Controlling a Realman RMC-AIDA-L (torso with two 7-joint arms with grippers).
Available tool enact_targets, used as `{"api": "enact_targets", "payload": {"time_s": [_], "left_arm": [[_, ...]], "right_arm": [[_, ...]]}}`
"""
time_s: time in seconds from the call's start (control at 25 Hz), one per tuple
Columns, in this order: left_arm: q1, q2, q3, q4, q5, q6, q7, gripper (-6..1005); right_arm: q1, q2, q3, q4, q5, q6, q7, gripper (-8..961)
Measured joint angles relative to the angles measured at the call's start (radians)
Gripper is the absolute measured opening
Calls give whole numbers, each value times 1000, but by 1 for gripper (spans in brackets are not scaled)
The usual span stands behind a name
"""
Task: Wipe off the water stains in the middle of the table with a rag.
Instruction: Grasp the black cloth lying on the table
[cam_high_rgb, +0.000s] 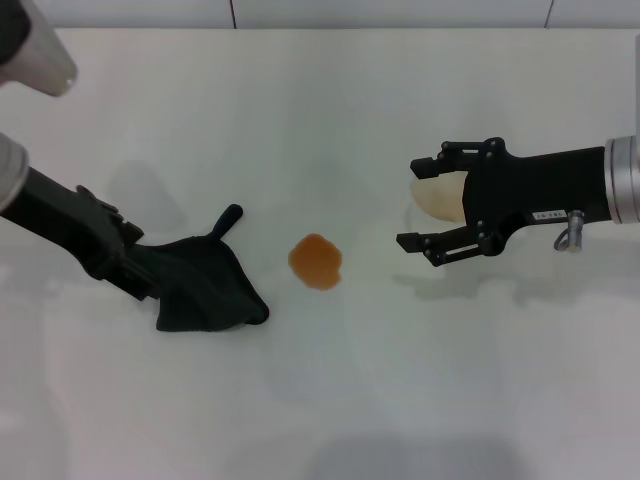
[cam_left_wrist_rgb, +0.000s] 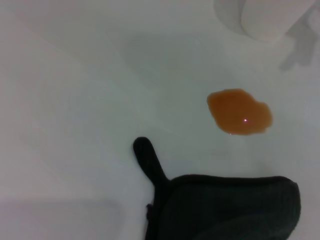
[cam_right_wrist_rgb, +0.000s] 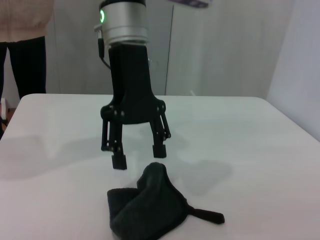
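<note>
Large plain white smooth desk. Roundish translucent orange-amber water stain at centre of head frame. Soft black crumpled rag lower left of centre, just beside the blotch but apart from it, thin tail corner pointing up-right. Left gripper over the rag's left edge, fingers spread, released, rag bunched beneath them. Right gripper at right of frame, released, fingers apart, hovering before a white paper cup.
</note>
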Motion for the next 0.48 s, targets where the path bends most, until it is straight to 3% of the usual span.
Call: {"api": "enact_targets", "payload": {"time_s": [0.48], "left_arm": [[16,-46,13,11,0,-87,32,834]], "right_arm": [[-8,0,1,0,0,0,1,868]]}}
